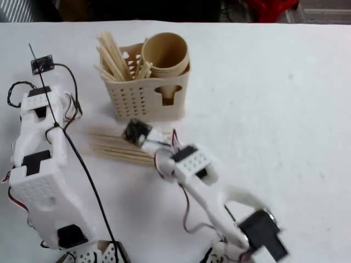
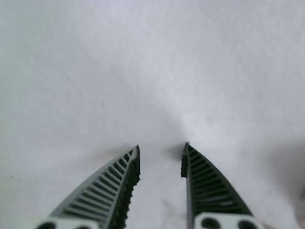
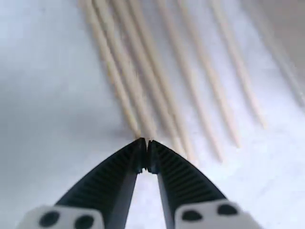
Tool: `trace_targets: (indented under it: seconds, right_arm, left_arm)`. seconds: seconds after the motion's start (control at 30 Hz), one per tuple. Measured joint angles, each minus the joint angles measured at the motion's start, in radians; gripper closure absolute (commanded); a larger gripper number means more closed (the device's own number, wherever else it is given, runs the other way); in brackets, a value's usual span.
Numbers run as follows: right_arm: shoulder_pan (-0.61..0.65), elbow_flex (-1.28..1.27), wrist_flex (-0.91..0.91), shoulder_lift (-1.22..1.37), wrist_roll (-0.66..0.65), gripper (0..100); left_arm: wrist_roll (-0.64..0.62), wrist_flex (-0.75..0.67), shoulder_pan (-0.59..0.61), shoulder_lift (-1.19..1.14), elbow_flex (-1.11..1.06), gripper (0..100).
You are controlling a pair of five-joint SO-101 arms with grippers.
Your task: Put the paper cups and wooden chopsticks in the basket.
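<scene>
Observed: the cream perforated basket (image 1: 137, 98) stands upright on the white table (image 1: 274, 109). Stacked paper cups (image 1: 164, 52) sit in one side of it. A bundle of chopsticks (image 1: 112, 55) leans out of the other side.

Loose wooden chopsticks (image 1: 112, 145) lie flat on the table just in front of the basket, roughly parallel.

The right gripper (image 3: 145, 145) is low over the table at the near ends of these sticks (image 3: 119, 71). Its tips are pressed together. No stick is caught between them.

The left gripper (image 2: 160, 150) hangs over bare table. Its jaws are spread and hold nothing. The left arm (image 1: 35, 153) is stretched forward along the table's left side, well apart from the basket
</scene>
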State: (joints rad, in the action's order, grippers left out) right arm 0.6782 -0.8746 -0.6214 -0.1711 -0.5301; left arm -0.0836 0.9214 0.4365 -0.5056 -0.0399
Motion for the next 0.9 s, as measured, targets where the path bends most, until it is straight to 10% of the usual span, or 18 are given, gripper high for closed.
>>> trace_targets:
  seconds: [0.4, 0.9]
  right_arm:
    - [-0.055, -0.14, -0.19, -0.548, 0.002, 98.1]
    - [-0.677, -0.678, -0.534, -1.455, -0.166, 98.1]
  left_arm:
    - [0.048, 0.018, 0.0, 0.0, 0.006, 84]
    - [0.819, 0.747, -0.098, 0.589, -0.034, 84]
